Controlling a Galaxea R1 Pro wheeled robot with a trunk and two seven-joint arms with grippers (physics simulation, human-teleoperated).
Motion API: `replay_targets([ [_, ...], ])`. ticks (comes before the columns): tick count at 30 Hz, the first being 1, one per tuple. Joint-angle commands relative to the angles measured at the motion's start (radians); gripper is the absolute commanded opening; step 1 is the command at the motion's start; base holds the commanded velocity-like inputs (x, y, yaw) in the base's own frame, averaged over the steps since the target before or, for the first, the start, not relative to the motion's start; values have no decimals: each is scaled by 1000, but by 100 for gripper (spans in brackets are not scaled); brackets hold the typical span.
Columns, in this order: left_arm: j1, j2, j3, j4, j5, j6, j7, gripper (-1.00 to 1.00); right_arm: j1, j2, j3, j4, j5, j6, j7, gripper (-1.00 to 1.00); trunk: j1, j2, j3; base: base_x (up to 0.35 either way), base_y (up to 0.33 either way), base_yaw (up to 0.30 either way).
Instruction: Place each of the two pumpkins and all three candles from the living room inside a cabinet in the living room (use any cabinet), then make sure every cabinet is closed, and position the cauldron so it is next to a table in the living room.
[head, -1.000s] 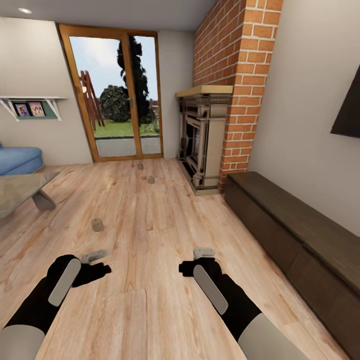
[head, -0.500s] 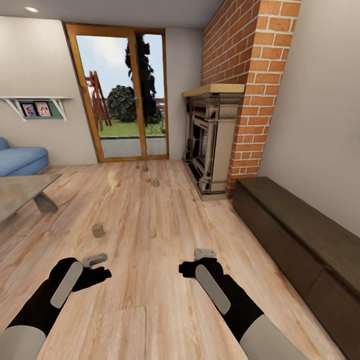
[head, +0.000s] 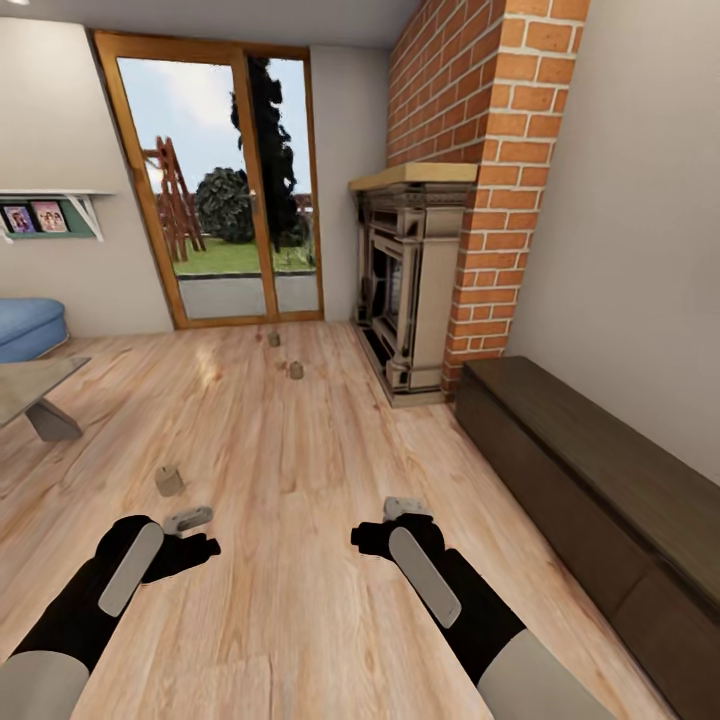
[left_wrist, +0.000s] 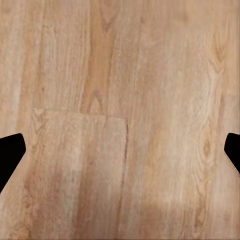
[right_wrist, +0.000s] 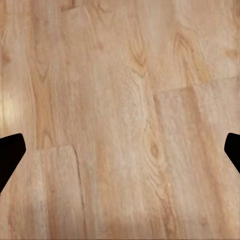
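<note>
Table corner, glossy grey low coffee table (head: 30, 385), sits at far left, well apart from both tools. Left tool (head: 190, 532), black fingers spread with only plank floor between them. Three stubby beige-tan candles on the light wood plank floor (head: 300, 600): one (head: 168, 481) near, just ahead of the left tool; two (head: 296, 370) (head: 273, 339) well apart, by the glass door. Right tool (head: 395, 520) spread too, nothing held. One long low dark-brown wooden cabinet (head: 600, 490) on the right wall, fronts shut.
</note>
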Motion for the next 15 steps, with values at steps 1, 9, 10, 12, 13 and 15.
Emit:
replay_targets([
  [1, -1, 1, -3, -1, 11, 1, 11, 100, -1, 0, 2, -1, -9, 0, -10, 100, 0, 0, -1, 285, 0, -11],
  [9, -1, -4, -4, -1, 11, 1, 11, 100, -1, -2, 2, -1, -10, 0, -10, 100, 0, 0, -1, 285, 4, -2],
  [10, -1, -3, -4, -1, 11, 1, 11, 100, -1, -2, 2, 0, -10, 0, -11, 100, 0, 0, -1, 286, 45, 0],
  [12, -1, -3, -4, -1, 11, 1, 11, 100, -1, -3, 1, 0, -10, 0, -11, 100, 0, 0, -1, 286, 63, 0],
  [13, -1, -4, -4, -1, 11, 1, 11, 100, -1, -3, 1, 0, -10, 0, -12, 100, 0, 0, -1, 286, 73, 0],
  [15, -1, -5, -4, -1, 11, 1, 11, 100, -1, -4, 0, 0, -11, 0, -12, 100, 0, 0, -1, 286, 89, 0],
])
